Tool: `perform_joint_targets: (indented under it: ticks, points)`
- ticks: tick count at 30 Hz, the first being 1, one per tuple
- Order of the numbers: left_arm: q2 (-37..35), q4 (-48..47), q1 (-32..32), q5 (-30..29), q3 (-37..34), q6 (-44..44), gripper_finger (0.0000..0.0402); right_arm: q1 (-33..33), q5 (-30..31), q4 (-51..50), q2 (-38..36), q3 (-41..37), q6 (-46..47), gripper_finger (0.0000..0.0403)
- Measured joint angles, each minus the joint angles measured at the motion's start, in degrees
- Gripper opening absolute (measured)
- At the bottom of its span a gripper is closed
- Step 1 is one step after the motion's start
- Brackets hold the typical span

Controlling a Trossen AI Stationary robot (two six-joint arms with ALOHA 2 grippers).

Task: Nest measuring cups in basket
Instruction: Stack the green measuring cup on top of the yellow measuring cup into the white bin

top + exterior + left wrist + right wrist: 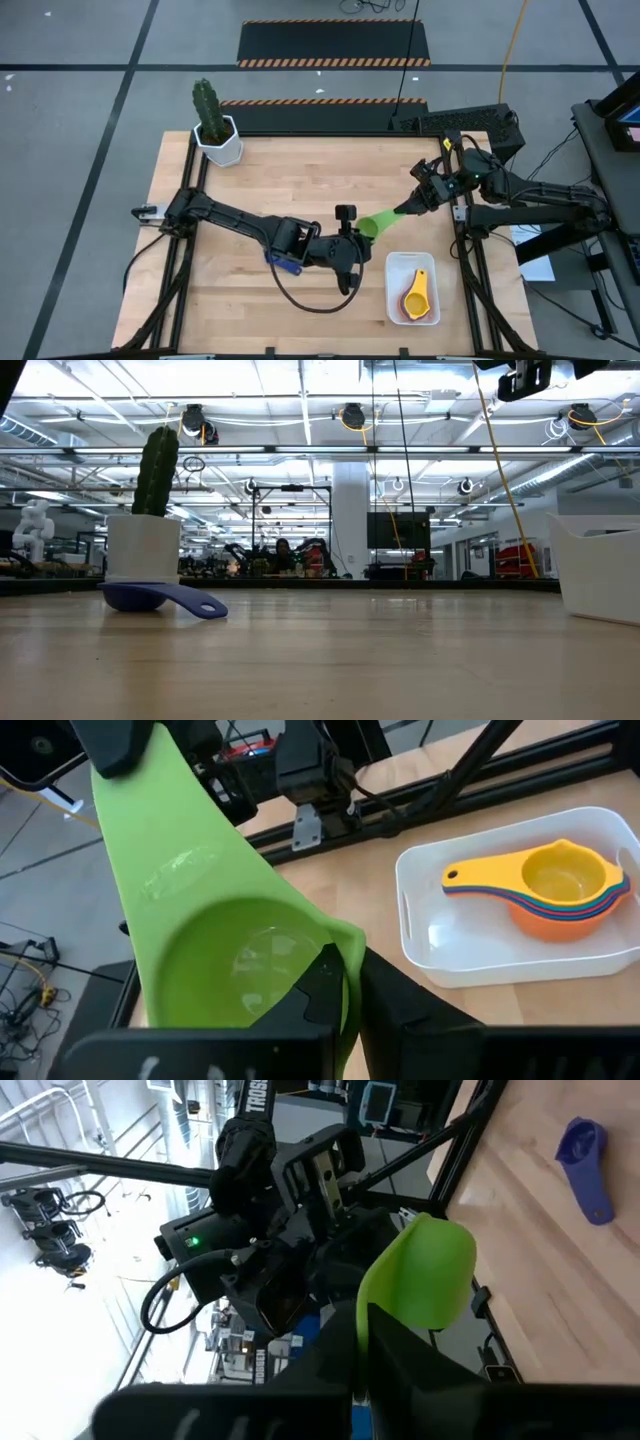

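Both arms hold the green cup (379, 224) above the worktop (250, 200): left gripper (357, 232) pinches its rim, right gripper (412, 205) pinches its handle, beside the basket (392, 300).

Potted cactus (213, 124) in white hexagonal pot, table's (250, 200) far-left corner

The cup (377, 224) held between the two black grippers, the left one (362, 234) and the right one (406, 207), was bright green. Just beside the left gripper, the basket (392, 292) was white, with a yellow cup (540, 878) topping a stack whose rims showed blue, red and orange. Behind the left gripper lay a dark blue cup (282, 263) on the pale wood table (250, 180). Farther off, a green cactus (207, 108) stood in a white pot (222, 148).
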Motion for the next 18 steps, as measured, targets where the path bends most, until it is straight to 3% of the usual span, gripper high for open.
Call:
perform_joint_targets:
  ticks: [3,12,18]
  points:
    - [0.00,0.09,-0.01,0.24,0.00,-1.63,0.0044,-0.22,-1.61,-0.80,0.00,-0.01,-0.02,0.0006]
    - [-0.49,1.32,-2.00,0.22,0.04,-14.80,0.0189,-2.98,-11.60,-1.97,-0.04,-0.01,-0.45,0.0001]
    - [-1.34,0.87,-4.58,0.61,0.22,-28.00,0.0223,-5.52,-22.81,-2.14,-0.04,-0.01,-0.56,0.0001]
